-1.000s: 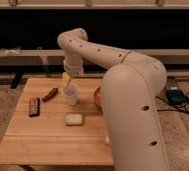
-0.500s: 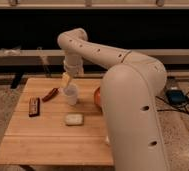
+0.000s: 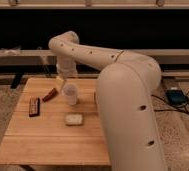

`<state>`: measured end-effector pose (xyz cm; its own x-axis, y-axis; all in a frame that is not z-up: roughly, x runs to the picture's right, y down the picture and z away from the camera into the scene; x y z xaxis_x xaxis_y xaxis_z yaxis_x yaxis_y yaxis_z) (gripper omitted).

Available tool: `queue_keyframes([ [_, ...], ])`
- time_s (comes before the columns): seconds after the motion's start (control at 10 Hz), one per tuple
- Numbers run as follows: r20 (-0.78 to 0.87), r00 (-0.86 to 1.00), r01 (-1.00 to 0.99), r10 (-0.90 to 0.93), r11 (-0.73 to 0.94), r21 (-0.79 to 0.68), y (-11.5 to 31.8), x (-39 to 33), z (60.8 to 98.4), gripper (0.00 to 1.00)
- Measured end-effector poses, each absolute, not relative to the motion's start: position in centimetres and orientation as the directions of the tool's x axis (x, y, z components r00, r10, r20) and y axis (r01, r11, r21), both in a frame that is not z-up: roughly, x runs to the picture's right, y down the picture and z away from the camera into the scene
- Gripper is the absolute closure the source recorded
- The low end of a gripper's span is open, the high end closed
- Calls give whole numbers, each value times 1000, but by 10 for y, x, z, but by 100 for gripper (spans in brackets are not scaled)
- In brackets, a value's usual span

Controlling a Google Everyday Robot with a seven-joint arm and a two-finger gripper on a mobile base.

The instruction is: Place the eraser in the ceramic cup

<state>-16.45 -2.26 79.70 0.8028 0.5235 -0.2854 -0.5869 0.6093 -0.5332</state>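
Note:
The eraser (image 3: pixel 34 106), a flat dark bar, lies on the left part of the wooden table (image 3: pixel 48 140). The white ceramic cup (image 3: pixel 70 94) stands upright near the table's middle back, to the right of the eraser. My gripper (image 3: pixel 61 80) hangs from the white arm (image 3: pixel 123 95) just above and behind the cup's left rim, well to the right of the eraser.
A small red elongated object (image 3: pixel 50 94) lies between eraser and cup. A pale rounded block (image 3: pixel 74 119) lies in front of the cup. My arm's bulk covers the table's right side. Cables and a blue device (image 3: pixel 175 96) lie on the floor at right.

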Motion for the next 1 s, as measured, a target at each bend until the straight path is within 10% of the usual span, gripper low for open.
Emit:
queue_keyframes([
  [1.0, -319, 872, -489, 371, 645, -588, 62, -310, 862, 20],
])
